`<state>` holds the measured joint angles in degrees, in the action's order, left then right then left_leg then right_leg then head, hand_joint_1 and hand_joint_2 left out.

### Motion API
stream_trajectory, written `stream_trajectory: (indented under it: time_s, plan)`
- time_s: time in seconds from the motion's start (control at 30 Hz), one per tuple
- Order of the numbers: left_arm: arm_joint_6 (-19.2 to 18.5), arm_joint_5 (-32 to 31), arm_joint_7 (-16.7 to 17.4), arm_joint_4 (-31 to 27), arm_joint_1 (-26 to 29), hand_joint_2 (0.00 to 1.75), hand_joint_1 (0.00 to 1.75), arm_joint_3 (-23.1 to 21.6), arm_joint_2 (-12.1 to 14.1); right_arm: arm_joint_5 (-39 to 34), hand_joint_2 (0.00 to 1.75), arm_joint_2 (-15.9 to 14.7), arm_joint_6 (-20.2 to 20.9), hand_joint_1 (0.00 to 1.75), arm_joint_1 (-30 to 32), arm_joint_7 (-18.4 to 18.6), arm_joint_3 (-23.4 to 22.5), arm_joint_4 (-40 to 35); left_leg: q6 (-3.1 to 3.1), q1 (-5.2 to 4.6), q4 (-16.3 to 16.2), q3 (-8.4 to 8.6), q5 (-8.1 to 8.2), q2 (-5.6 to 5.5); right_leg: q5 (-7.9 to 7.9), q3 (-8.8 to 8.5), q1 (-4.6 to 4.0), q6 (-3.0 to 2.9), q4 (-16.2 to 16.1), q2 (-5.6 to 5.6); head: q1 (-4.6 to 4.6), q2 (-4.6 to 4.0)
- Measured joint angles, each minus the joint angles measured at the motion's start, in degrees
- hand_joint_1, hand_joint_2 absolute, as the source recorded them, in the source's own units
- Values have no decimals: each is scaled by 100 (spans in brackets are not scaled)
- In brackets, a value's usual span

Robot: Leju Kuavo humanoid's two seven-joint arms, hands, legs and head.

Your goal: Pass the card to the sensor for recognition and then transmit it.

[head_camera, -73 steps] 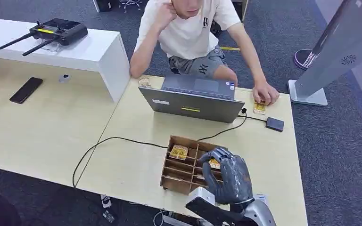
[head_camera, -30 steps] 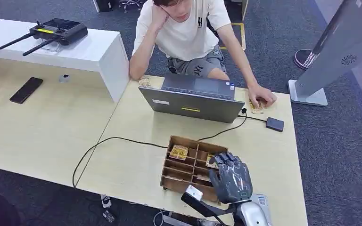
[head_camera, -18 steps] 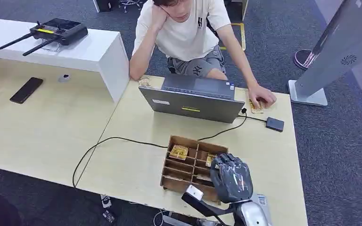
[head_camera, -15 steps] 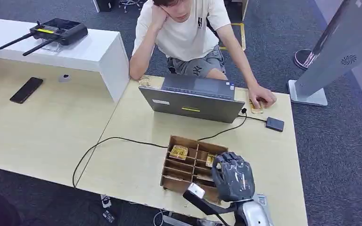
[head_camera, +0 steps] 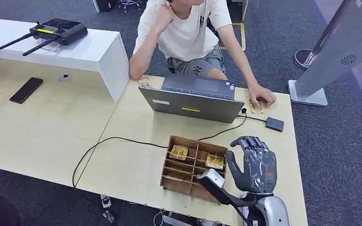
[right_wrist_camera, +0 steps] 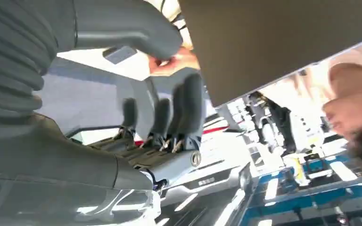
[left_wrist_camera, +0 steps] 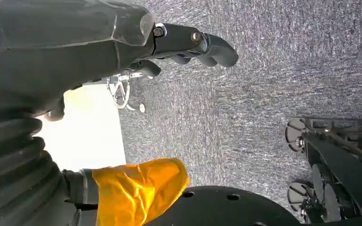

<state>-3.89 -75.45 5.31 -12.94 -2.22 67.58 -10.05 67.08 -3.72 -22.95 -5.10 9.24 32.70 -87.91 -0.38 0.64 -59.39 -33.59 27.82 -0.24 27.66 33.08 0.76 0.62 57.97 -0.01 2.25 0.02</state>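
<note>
- The small yellow printed card (head_camera: 215,161) lies flat in a right-hand cell of the brown wooden divided box (head_camera: 179,181), near the table's front edge. A second, similar yellow card (head_camera: 179,152) sits in a cell further left.
- Its long side looks to run roughly across the box, left to right, tilted a little; at this size I can't be sure which end is its top.
- The robot's dark grey right hand (head_camera: 254,162) stands upright just beside the box's right wall, fingers apart and lightly curled, holding nothing.
- Risk: lying flat in a tight cell, the card gives thick fingers little edge, so a grab may slip, or push the light box along the table.
- Risk: the black cable (head_camera: 122,140) and the small dark square sensor (head_camera: 275,124) lie near the reach path.
- The left hand (left_wrist_camera: 188,44) hangs over carpet, fingers loosely apart, empty.
</note>
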Motion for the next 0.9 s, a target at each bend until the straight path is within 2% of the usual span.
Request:
stream_trajectory:
  time_s: [0.17,0.33,0.5,0.87,0.9]
  plan:
    - [2,35,0,-2,3,175,0,2,-4,-161,175,0,277,63,164,-144,48,-122,2,0,0,-1,1,0,0,0,0,0,0,0,-2,0]
    - [-2,52,-2,-2,2,175,0,11,-4,-291,175,0,444,68,241,-201,302,-76,2,0,0,-1,1,0,0,0,0,0,0,0,-2,0]
    - [-11,78,-2,-2,2,175,0,17,-4,-363,175,-2,505,66,252,-236,588,122,2,0,0,0,1,0,0,0,0,0,0,0,0,0]
    - [-13,103,-15,-2,0,175,0,33,-2,-343,175,-20,476,87,246,-164,863,529,2,0,0,-1,1,0,0,0,0,0,0,0,0,0]
    - [-13,105,-15,-2,1,175,0,35,-2,-330,175,-20,476,96,246,-142,868,560,2,0,0,-1,1,0,0,0,0,0,0,-1,0,0]
